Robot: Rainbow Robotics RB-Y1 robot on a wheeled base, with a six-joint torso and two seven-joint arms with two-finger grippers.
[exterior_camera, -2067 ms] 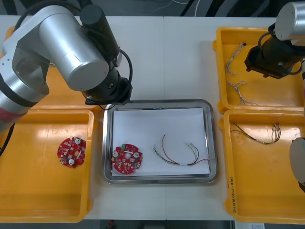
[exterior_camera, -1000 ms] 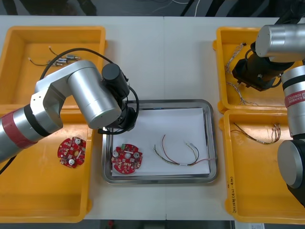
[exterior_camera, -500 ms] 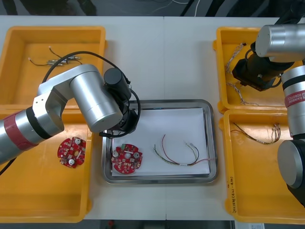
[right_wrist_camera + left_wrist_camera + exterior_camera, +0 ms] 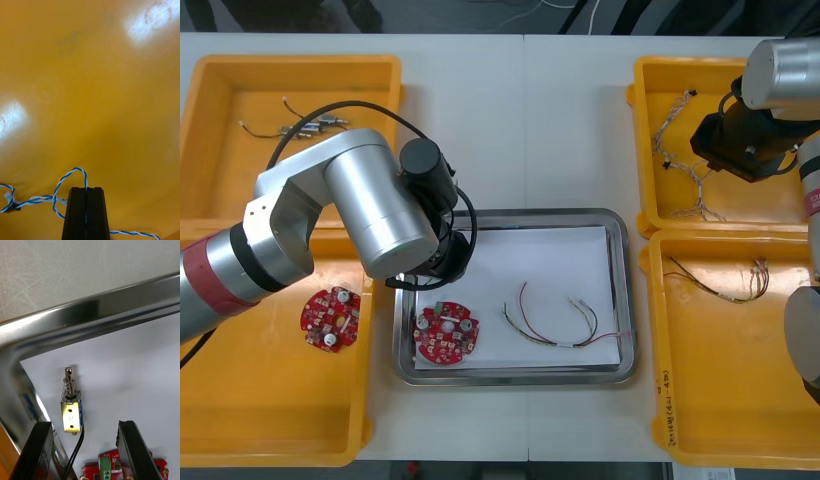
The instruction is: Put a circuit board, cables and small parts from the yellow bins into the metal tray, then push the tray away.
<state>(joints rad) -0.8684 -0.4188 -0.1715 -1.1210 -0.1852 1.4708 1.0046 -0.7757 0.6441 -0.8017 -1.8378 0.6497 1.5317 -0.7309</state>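
Left gripper is held over the far left corner of the metal tray, its fingers spread wide with nothing gripped. A small metal part with a black lead lies on the tray's white liner between the fingers, closer to one than the other and touched by neither. The right gripper is set low in the far right yellow bin, its fingers pressed together on a strand of the twisted blue and white cable, which loops out to either side.

Compared with half a second before, the right arm has been shifted toward the table's right edge, and the cable's loose strands lie differently in the bin. The left arm is found almost where it was.

On the light table, a round red circuit board lies in the tray's near left corner, and a thin coloured cable is curled in the tray's right half. A second board rests in the near left bin.
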